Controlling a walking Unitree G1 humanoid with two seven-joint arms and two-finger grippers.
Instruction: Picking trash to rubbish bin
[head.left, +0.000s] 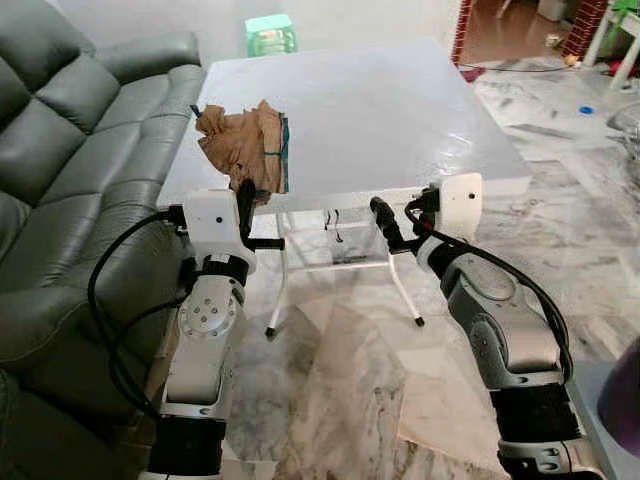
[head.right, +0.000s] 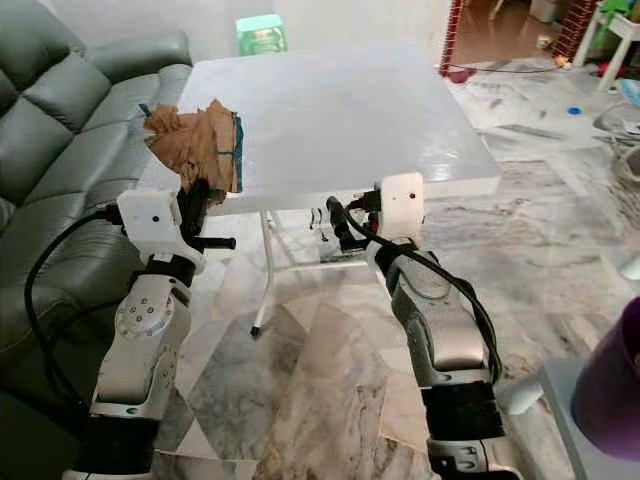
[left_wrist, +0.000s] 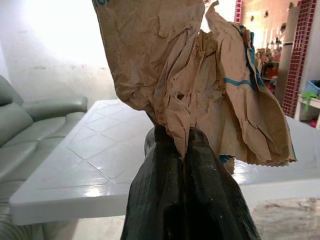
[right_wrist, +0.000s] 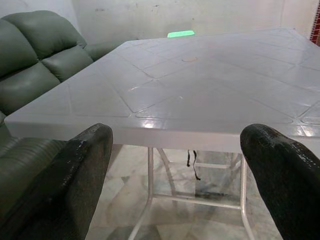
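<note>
The left gripper (head.left: 243, 196) is clenched on the crumpled brown paper bag (head.left: 245, 143), which is being held upright at the worktop's (head.left: 400, 110) front left corner, its long axis rising from the pinch. The grip should be kept firm during carrying. The right gripper (head.left: 382, 215) is hanging released in front of the front edge.

The left hand (head.left: 243, 196) pinches a crumpled brown paper bag (head.left: 245, 142) above the white desk's (head.left: 400, 110) near corner; the right hand (head.left: 385, 222) hovers in front of the desk's front edge.

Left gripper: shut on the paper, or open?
Shut: the left gripper fingers pinch the crumpled brown paper bag at its bottom edge, above the white table.
</note>
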